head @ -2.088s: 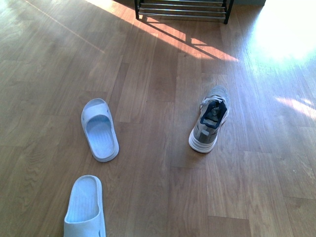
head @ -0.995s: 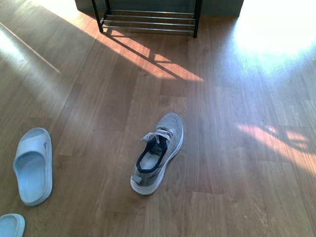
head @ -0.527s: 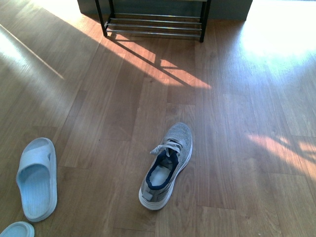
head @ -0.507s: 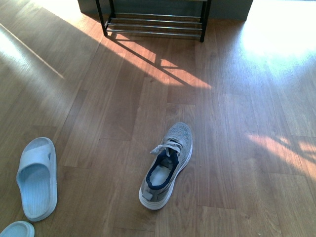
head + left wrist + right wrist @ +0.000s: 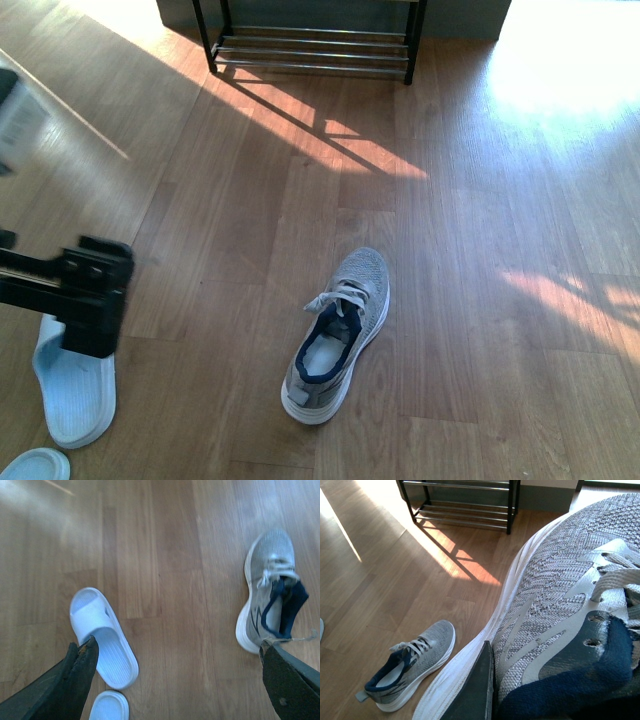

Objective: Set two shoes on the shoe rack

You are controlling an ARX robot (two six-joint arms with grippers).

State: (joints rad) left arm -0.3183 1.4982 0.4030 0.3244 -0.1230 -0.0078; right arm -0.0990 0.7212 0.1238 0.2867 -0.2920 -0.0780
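A second grey sneaker (image 5: 555,605) fills the right wrist view, and my right gripper (image 5: 535,680) is shut on it; one dark finger (image 5: 479,690) lies against its white sole. The other grey sneaker (image 5: 338,335) stands on the wood floor, toe toward the shoe rack (image 5: 312,45) at the far end. My left gripper (image 5: 180,680) hangs open above bare floor, between a pale blue slide (image 5: 102,637) and that sneaker (image 5: 267,592). In the front view my left arm (image 5: 90,295) covers the slide's (image 5: 72,385) far end.
The tip of a second pale slide (image 5: 35,465) shows at the near left edge. Bright sun patches and the rack's shadow lie across the floor (image 5: 480,200) between the sneaker and the rack.
My left arm has come into the front view from the left, over the slide. Earlier the view shifted and the rack drew nearer; the floor sneaker has stayed put for the last half second.
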